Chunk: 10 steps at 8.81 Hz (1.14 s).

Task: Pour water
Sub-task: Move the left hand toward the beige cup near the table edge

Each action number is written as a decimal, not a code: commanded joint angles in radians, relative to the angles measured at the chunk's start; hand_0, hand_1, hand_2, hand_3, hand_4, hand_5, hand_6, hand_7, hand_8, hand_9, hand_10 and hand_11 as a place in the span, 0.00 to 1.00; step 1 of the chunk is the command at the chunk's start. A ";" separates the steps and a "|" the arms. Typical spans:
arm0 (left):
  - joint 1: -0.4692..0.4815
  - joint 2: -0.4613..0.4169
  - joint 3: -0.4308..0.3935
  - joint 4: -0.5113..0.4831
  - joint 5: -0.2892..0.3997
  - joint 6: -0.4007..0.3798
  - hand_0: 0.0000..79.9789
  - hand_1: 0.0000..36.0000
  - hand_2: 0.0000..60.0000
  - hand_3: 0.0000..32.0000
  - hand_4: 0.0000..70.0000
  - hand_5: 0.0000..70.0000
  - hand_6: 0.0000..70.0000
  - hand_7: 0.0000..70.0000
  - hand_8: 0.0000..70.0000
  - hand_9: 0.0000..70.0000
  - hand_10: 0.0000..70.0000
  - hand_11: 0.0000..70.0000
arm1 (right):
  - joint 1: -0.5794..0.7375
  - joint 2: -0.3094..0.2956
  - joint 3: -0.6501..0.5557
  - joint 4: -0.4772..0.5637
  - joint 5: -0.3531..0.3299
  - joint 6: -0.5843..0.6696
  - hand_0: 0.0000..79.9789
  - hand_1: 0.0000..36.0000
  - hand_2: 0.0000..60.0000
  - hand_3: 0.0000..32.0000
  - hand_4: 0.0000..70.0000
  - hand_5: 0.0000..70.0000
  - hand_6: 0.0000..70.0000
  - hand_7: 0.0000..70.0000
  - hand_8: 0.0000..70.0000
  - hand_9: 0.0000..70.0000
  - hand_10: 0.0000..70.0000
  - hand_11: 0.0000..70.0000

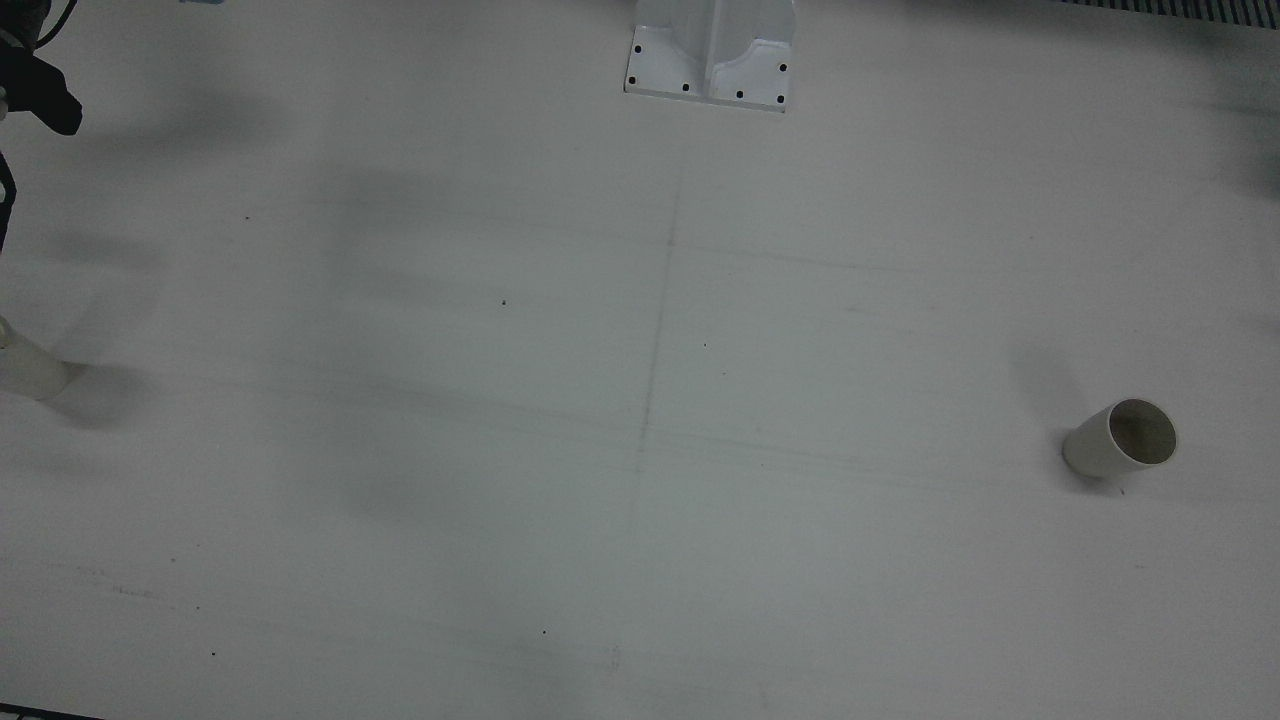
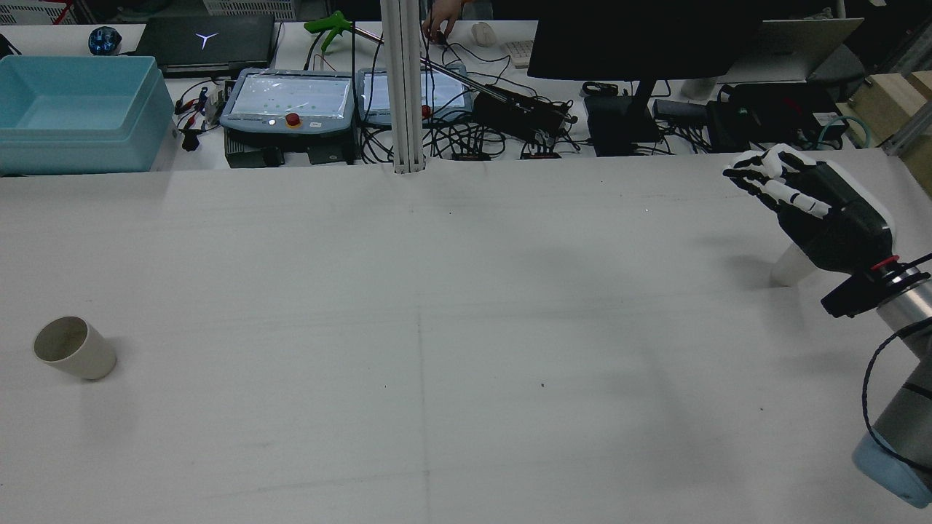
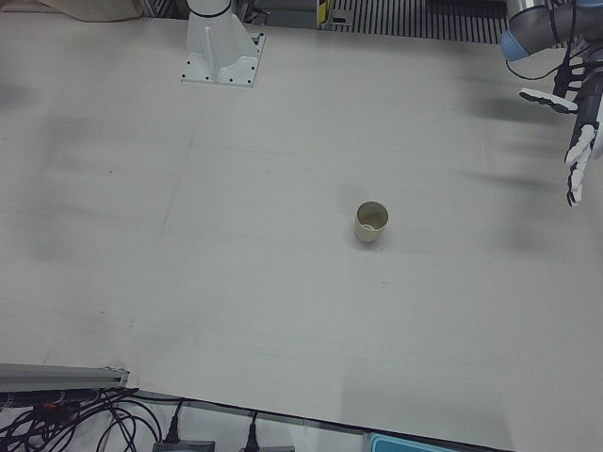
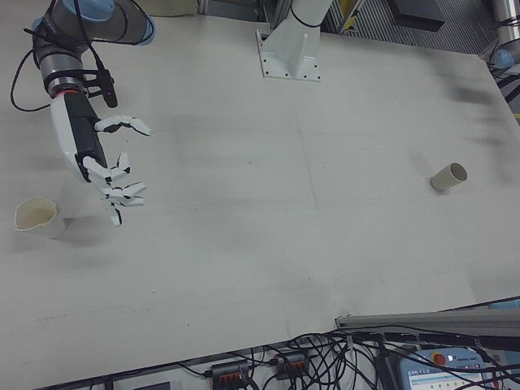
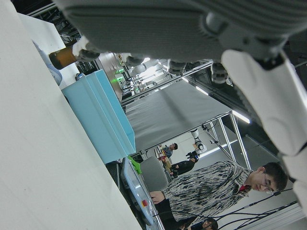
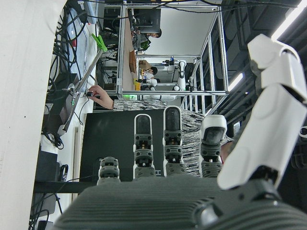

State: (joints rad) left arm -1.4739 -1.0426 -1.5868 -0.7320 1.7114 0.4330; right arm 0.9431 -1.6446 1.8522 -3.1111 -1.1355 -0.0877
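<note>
No readable writing on either cup. Right hand (image 4: 110, 183) fingers spread, empty, above right cup (image 4: 36, 214). Left hand (image 3: 577, 141) spread too, left cup (image 3: 371, 221) mid-surface (image 3: 236, 282), well apart.

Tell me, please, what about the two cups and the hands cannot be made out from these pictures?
- Right cup: the right hand hides its top in the rear view; the front view's edge crops it.
- Whether either cup holds water: the left cup shows a dim interior, too small to judge.
- Left hand: cropped by the left-front view's edge, its palm unseen.
</note>
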 commanded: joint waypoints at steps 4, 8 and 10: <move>0.105 -0.211 -0.010 0.180 -0.040 0.012 0.60 0.31 0.18 0.33 0.27 0.34 0.07 0.22 0.00 0.02 0.01 0.03 | -0.070 0.002 -0.030 0.005 0.054 -0.004 0.59 0.35 0.41 0.00 0.31 1.00 0.33 0.53 0.28 0.38 0.07 0.12; 0.211 -0.230 0.036 0.171 -0.191 -0.048 0.56 0.22 0.17 0.52 0.17 0.19 0.01 0.15 0.01 0.01 0.00 0.01 | -0.069 -0.003 -0.025 0.008 0.059 0.008 0.59 0.37 0.39 0.00 0.29 1.00 0.31 0.52 0.26 0.36 0.07 0.11; 0.216 -0.143 0.048 0.077 -0.276 0.010 0.58 0.30 0.24 0.50 0.12 0.05 0.00 0.09 0.00 0.00 0.02 0.04 | -0.069 -0.001 -0.021 0.008 0.059 0.008 0.59 0.37 0.38 0.00 0.28 1.00 0.29 0.49 0.25 0.35 0.06 0.09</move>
State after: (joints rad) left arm -1.2668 -1.2641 -1.5587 -0.5619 1.5039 0.3970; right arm 0.8739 -1.6456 1.8288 -3.1041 -1.0777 -0.0811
